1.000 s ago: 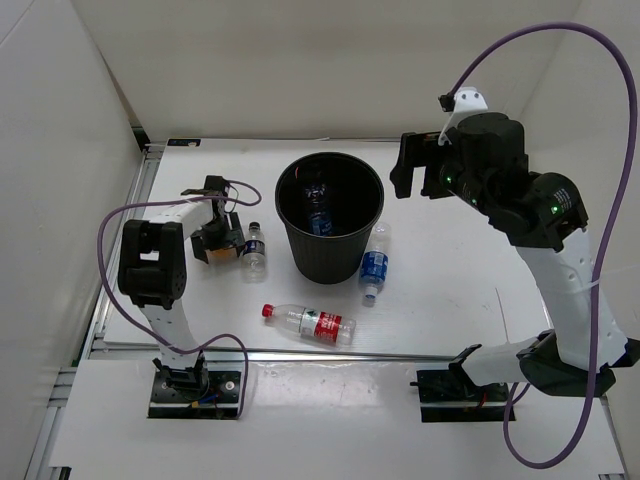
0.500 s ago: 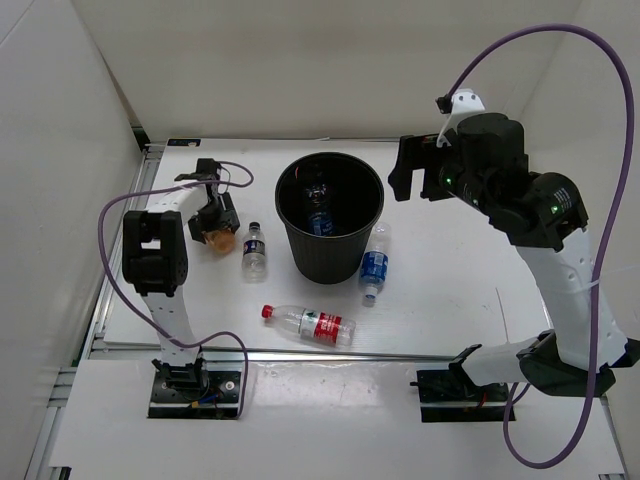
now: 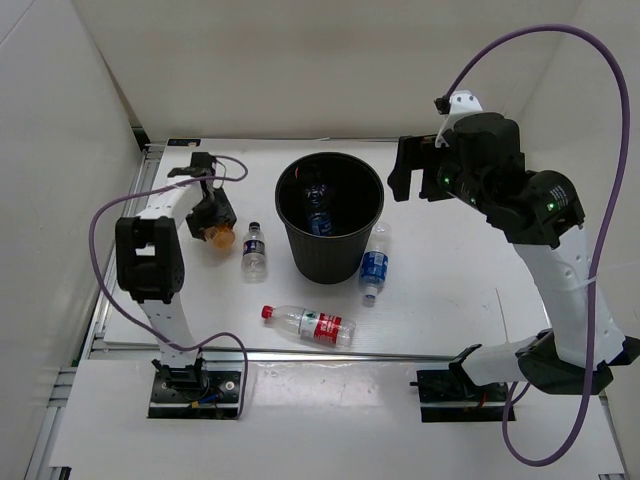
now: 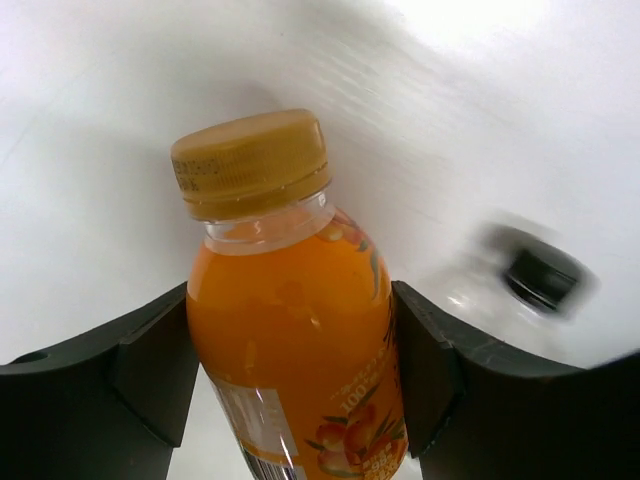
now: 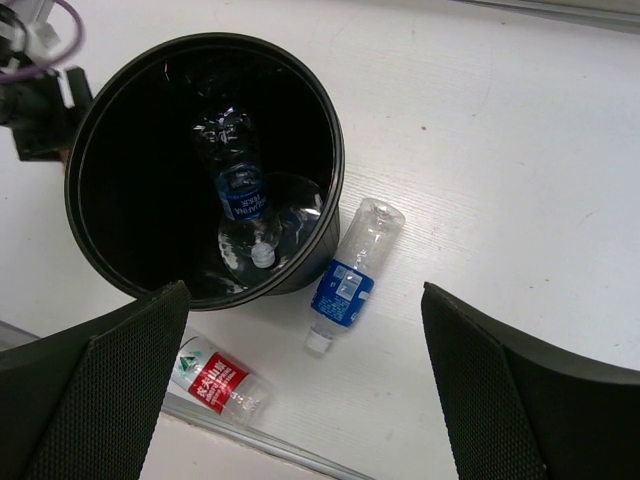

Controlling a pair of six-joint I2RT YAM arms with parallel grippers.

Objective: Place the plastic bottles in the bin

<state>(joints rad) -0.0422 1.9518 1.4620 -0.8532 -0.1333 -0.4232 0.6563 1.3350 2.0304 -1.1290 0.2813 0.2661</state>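
My left gripper [image 3: 208,216] is shut on the small orange bottle [image 3: 218,236], its pads pressed on both sides of the body [image 4: 290,310], at the left of the table. The black bin [image 3: 325,255] stands mid-table with a blue-labelled bottle [image 5: 240,190] and another clear one inside. A dark-labelled bottle [image 3: 254,248] lies left of the bin. A second blue-labelled bottle [image 3: 373,265] lies against the bin's right side. The red-labelled bottle [image 3: 312,323] lies in front. My right gripper [image 3: 410,168] is open and empty, high above the bin's right [image 5: 310,390].
White walls close the table at the back and both sides. A metal rail [image 3: 300,352] runs along the near edge. A purple cable loops off the left wrist [image 3: 235,165].
My left gripper has swung back and up with the orange bottle, away from the dark-labelled bottle. The right arm has not moved.
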